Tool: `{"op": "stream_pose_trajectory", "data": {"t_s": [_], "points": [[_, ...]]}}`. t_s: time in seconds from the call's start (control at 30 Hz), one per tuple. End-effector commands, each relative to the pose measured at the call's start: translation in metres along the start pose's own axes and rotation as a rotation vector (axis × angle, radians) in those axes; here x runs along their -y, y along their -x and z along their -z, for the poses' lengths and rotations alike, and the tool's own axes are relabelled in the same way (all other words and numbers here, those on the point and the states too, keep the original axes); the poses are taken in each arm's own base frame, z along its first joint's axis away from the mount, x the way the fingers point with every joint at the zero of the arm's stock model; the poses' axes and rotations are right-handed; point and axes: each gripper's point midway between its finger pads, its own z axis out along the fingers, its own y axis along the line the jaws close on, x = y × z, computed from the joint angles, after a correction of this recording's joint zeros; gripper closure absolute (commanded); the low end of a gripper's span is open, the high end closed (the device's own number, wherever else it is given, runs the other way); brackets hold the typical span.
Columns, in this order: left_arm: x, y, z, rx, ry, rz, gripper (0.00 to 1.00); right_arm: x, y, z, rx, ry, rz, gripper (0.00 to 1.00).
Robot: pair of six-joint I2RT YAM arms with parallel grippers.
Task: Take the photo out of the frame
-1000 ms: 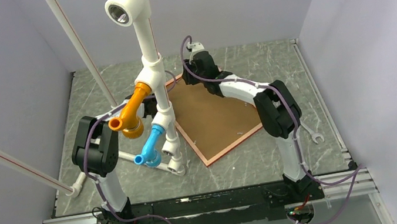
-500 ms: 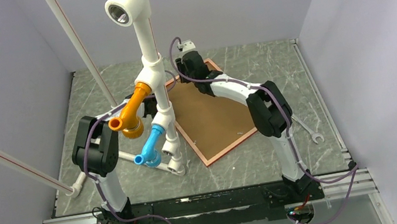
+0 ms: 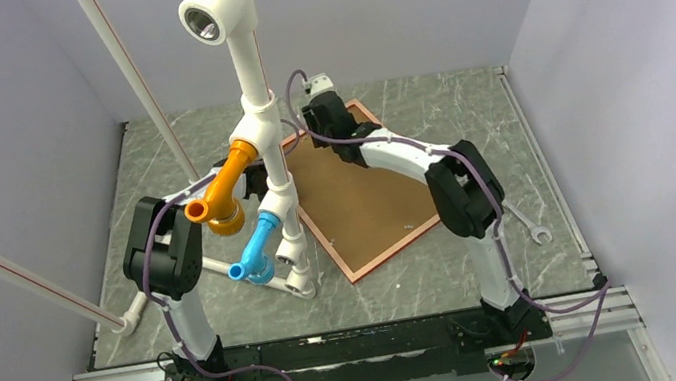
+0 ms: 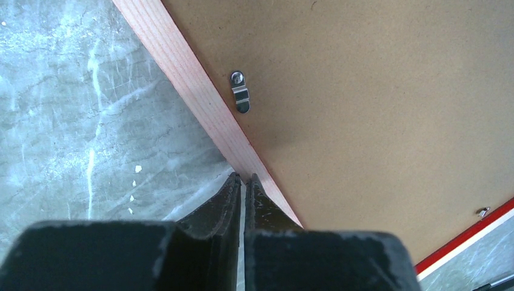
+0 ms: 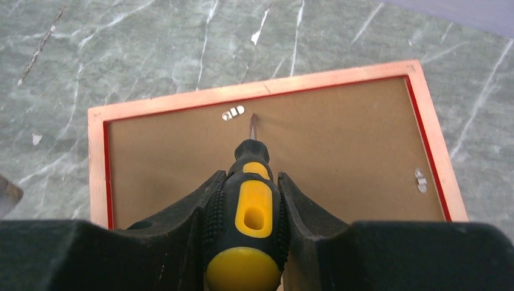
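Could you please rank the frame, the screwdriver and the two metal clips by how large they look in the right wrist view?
1. The frame, lying back up.
2. The screwdriver, enlarged by nearness to the camera.
3. The top clip and the right clip look alike.

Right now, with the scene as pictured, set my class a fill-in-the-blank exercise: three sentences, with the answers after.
1. The right end effector grips a yellow-and-black ____.
2. The red frame lies face ____, its brown backing board upward.
3. The left end effector is ____, holding nothing, by the frame's wooden edge.
Missing words: screwdriver; down; shut.
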Motion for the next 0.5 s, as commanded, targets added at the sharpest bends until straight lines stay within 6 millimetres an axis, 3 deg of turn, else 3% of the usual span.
{"op": "stream_pose_trajectory", "data": {"t_s": [0.0,0.13,0.23,0.3,0.4,0.47], "points": [[-0.005,-0.021,-0.011,-0.058,0.016,-0.023,1.0,0.023,0.067,0.057,0.116,0.013,-0.113,1.0],[0.002,-0.012,-0.003,-0.019,-0.036,-0.017,1.0,0.047,0.081,0.104,0.161,0.022,-0.197,1.0],[0.009,-0.006,0.007,0.013,-0.078,-0.002,0.97,0.051,0.069,0.134,0.157,0.047,-0.246,1.0],[0.014,-0.004,0.013,0.039,-0.114,0.013,0.88,0.049,0.06,0.149,0.163,0.083,-0.28,1.0],[0.019,-0.005,0.02,0.078,-0.154,0.033,0.61,0.041,0.043,0.168,0.15,0.15,-0.317,1.0],[0.021,-0.004,0.023,0.091,-0.167,0.045,0.5,0.034,0.032,0.177,0.135,0.201,-0.322,1.0]]}}
